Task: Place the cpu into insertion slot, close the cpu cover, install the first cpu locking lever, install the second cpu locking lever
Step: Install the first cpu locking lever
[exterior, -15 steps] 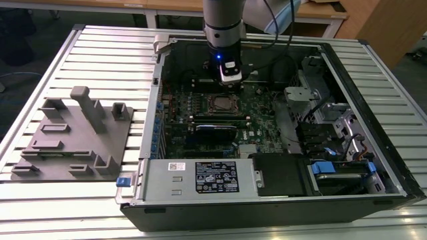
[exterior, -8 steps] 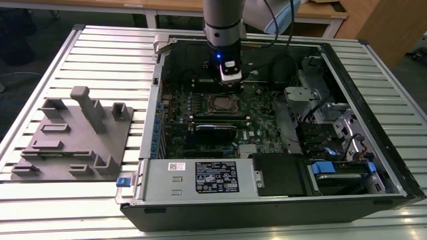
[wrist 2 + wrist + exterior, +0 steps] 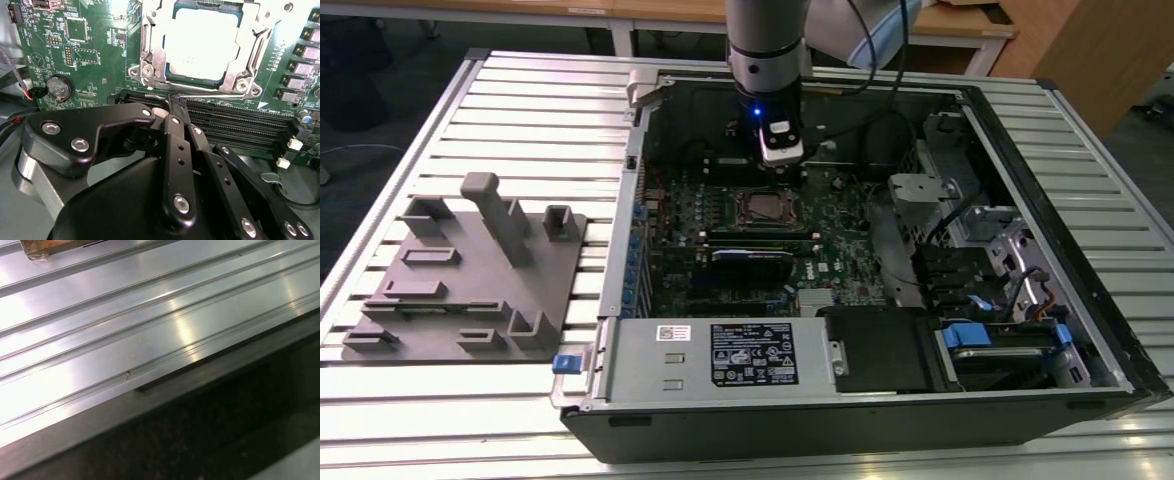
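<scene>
1. The small, flat, square cpu (image 3: 200, 42) with its dull silver-grey metal top sits in the insertion slot (image 3: 767, 208), a square socket with a silvery rim.
2. The cpu cover (image 3: 150, 60), a thin silvery metal frame with a square window, lies flat over the slot, and the chip shows through the window.
3. A thin silvery wire locking lever (image 3: 215, 94) runs along the slot's edge nearest the gripper.
4. The black gripper (image 3: 176, 101) has its fingers drawn together with no gap between the tips. The tips are right at that lever beside the slot; they may be pinching it, but I cannot tell.
5. In the exterior view the gripper (image 3: 781, 168) hangs just beyond the slot, under the upright grey arm.
6. The green motherboard (image 3: 100, 65) surrounds the slot. Long black memory slots (image 3: 240, 117) run just past the lever.
7. A silver box with a black label (image 3: 720, 355) lies well away from the slot, inside the open black computer case (image 3: 854, 425).
8. The case rests on a slatted metal worktop (image 3: 520, 120), and a grey moulded fixture (image 3: 467, 270) stands outside it.
</scene>
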Robot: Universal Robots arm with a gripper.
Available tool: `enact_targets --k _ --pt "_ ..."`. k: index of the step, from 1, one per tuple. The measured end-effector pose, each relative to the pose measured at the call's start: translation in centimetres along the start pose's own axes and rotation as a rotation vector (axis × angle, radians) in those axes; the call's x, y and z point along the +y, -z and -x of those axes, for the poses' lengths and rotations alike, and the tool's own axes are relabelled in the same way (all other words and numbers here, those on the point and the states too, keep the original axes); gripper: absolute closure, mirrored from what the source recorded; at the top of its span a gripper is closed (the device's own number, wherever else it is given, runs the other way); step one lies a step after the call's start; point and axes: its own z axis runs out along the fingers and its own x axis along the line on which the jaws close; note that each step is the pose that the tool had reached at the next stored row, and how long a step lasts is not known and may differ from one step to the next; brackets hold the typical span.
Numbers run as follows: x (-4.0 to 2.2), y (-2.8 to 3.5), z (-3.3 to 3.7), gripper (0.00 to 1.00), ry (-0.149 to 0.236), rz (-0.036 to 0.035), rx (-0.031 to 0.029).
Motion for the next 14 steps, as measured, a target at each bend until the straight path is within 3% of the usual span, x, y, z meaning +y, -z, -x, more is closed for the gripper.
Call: enact_targets --k 3,4,9,14 --pt "-0.01 -0.06 -0.01 0.89 0.004 -0.0187 -0.0086" --pt "-0.02 -0.09 -0.01 0.89 0.005 -0.0281 -0.0127" --pt "-0.01 -0.04 -0.01 0.89 0.005 -0.0267 -0.0119" --pt "0.05 0.47 0.06 0.89 0.005 -0.0244 -0.0111"
